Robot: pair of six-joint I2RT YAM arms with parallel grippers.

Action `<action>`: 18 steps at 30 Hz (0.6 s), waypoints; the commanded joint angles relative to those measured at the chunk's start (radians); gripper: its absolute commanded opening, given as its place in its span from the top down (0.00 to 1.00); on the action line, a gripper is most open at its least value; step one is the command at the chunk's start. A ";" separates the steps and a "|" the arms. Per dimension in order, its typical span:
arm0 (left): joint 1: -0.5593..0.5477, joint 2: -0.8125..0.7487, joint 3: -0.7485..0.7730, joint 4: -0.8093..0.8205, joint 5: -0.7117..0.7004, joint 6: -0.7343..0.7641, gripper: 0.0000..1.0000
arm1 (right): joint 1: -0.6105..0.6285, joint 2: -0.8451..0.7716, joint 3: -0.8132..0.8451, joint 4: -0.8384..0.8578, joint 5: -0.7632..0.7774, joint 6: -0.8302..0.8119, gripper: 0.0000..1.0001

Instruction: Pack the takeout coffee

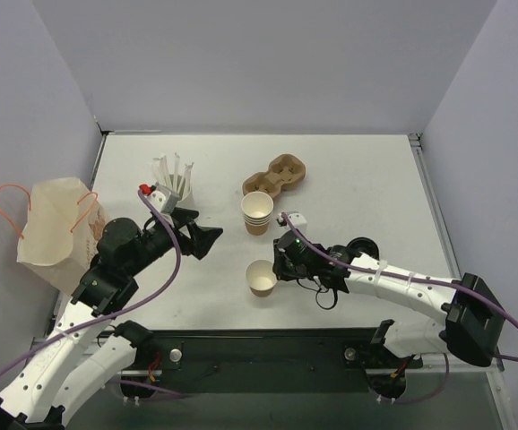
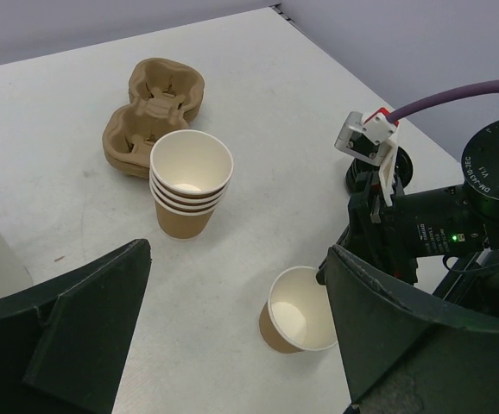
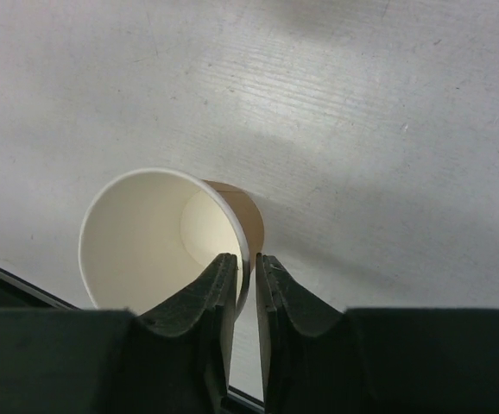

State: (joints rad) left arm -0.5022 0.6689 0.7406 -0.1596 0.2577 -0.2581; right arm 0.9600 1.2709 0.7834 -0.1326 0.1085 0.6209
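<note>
Small tan cup [image 1: 262,278] stands upright, open-topped, white inside.

loose cup [image 1: 262,278]: 1
stacked cups [image 1: 257,212]: 4
carriers [image 1: 276,175]: one stack, number unclear
bag [image 1: 55,231]: 1
tub of sticks [image 1: 171,184]: 1

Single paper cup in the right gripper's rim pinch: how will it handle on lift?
Likely very light: the single cup looks empty. Its thin paper wall, pinched by the right gripper, will probably flex or crease if squeezed hard. Held at one rim spot, it may tilt or swing.
</note>
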 commanded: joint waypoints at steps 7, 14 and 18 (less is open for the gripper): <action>-0.004 -0.009 0.005 0.046 -0.005 0.005 0.08 | 0.023 -0.071 0.091 -0.182 0.218 0.037 0.66; -0.004 -0.015 0.005 0.046 -0.002 0.003 0.08 | -0.144 -0.149 0.123 -0.482 0.476 0.076 0.66; -0.006 -0.020 0.005 0.046 0.000 0.003 0.08 | -0.276 -0.185 0.100 -0.555 0.571 0.091 0.64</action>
State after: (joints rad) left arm -0.5022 0.6621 0.7406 -0.1596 0.2581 -0.2581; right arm 0.7818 1.1236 0.8848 -0.5049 0.4980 0.6804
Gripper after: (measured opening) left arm 0.919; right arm 0.352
